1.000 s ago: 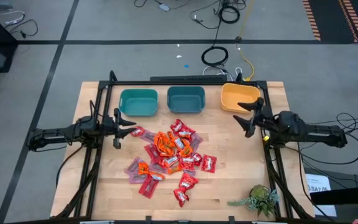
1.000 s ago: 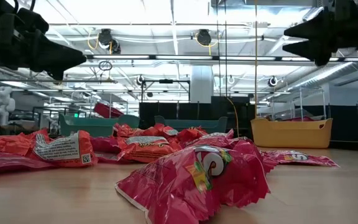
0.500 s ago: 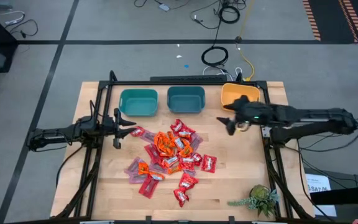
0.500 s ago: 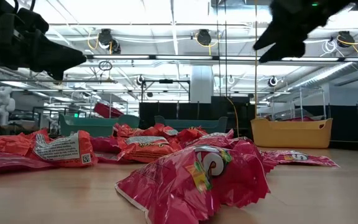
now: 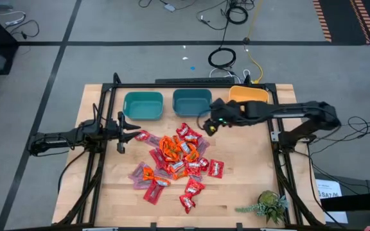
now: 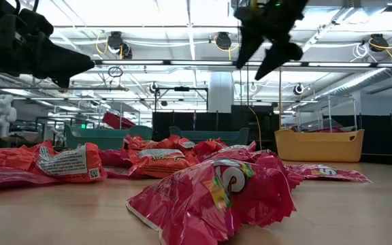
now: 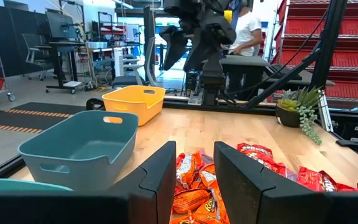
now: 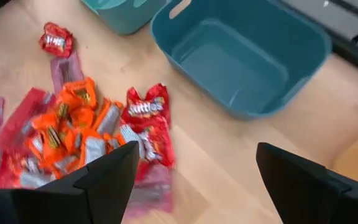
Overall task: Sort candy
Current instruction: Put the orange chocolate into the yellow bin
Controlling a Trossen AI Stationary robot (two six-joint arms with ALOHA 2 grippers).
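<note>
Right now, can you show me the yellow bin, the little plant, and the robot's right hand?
yellow bin [image 6: 320,145], low view, on its front wall.
plant [image 5: 270,206], high view, on its leaves.
right hand [image 5: 205,124], high view, between its open fingertips.

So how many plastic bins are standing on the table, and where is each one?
3, in a row along the far edge: a teal bin on the left, a darker teal bin in the middle, a yellow bin on the right, partly under the right arm.
</note>
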